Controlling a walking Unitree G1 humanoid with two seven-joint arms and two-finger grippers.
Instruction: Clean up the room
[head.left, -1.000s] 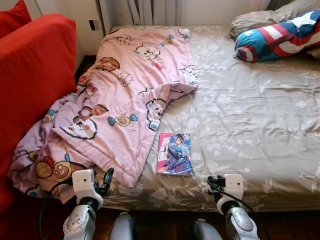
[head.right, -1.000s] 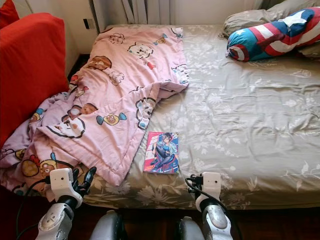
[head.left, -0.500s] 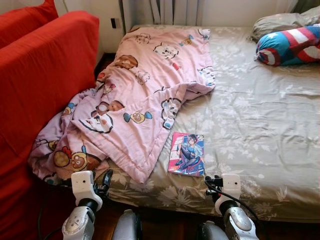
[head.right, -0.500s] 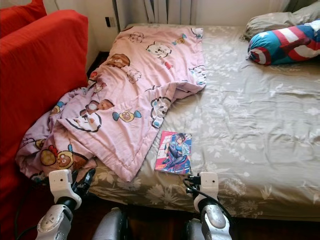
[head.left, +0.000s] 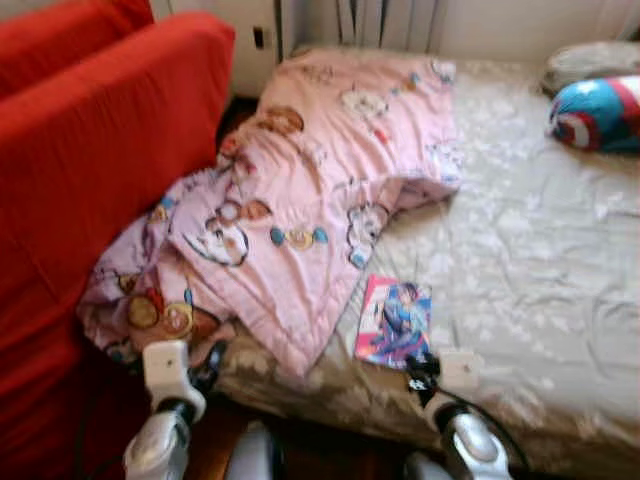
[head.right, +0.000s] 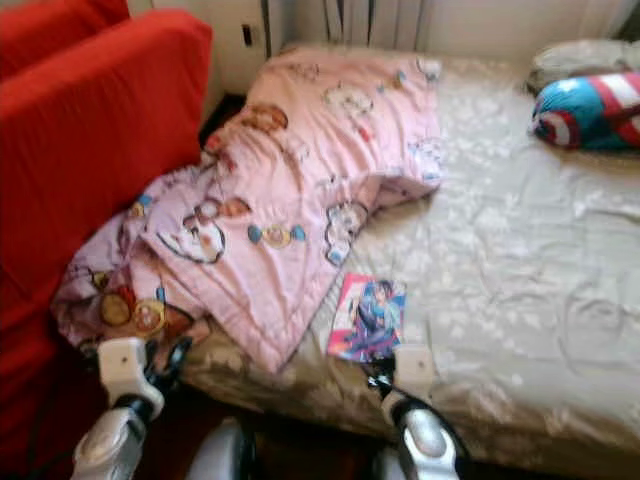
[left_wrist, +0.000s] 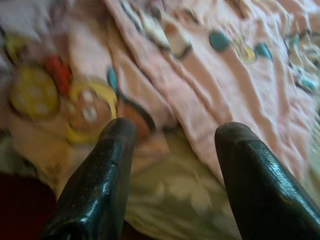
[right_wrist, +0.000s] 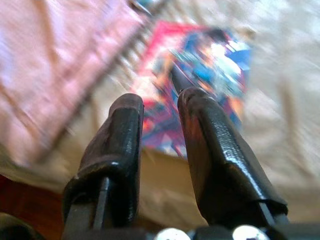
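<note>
Looking down from the head, the comic book (head.left: 394, 323) lies flat on the bed (head.left: 540, 270), just beside the hanging edge of the pink blanket (head.left: 310, 200). Compared with a second ago, the camera has turned and the picture is now blurred. The left wrist view shows the left claw (left_wrist: 172, 150) released, near the blanket's corner. In the right wrist view, the right claw (right_wrist: 160, 117) is slightly parted, empty, near the book. The book seems thin, light and bendable; taking its near edge looks best.
</note>
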